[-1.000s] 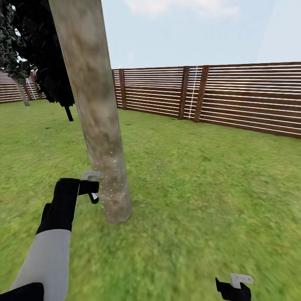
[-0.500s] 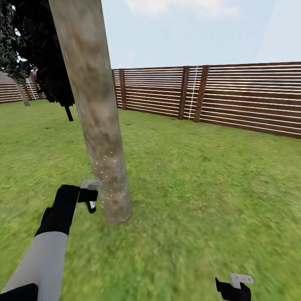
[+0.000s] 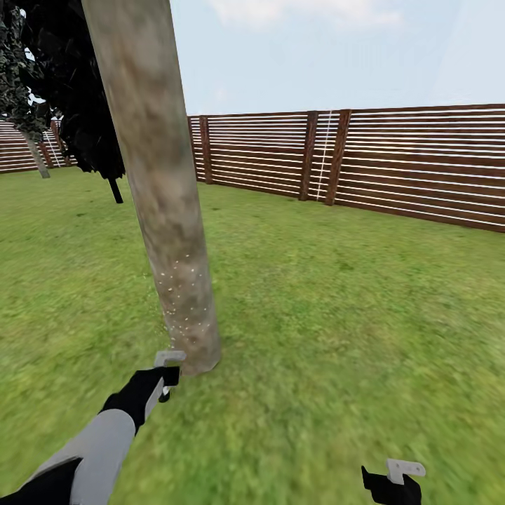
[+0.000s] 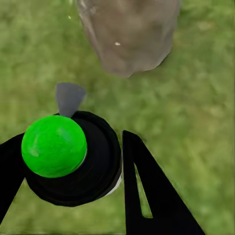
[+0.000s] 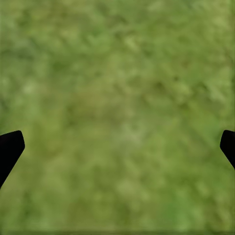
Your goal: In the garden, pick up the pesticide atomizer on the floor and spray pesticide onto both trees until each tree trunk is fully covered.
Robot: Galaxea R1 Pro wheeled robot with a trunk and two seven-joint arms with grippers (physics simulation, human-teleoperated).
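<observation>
Gripping the small, light, rigid bottle [image 4: 73, 159] around its body, our left claw [image 4: 68, 166] was clenched on it, spray head toward the trunk [image 3: 158, 189], while the right claw [image 5: 117, 147] hung released

Head view: looking forward and down from above both arms, facing a tree trunk [image 3: 165, 203] close ahead, with grass [image 3: 337, 315] running back to a distant fence [image 3: 393, 161]. Left wrist view: pointing down along the fingers, taking in the trunk's base [image 4: 128, 36] at close range, shared with the head view. Right wrist view: facing blurred grass [image 5: 117, 112] from nearby.
</observation>
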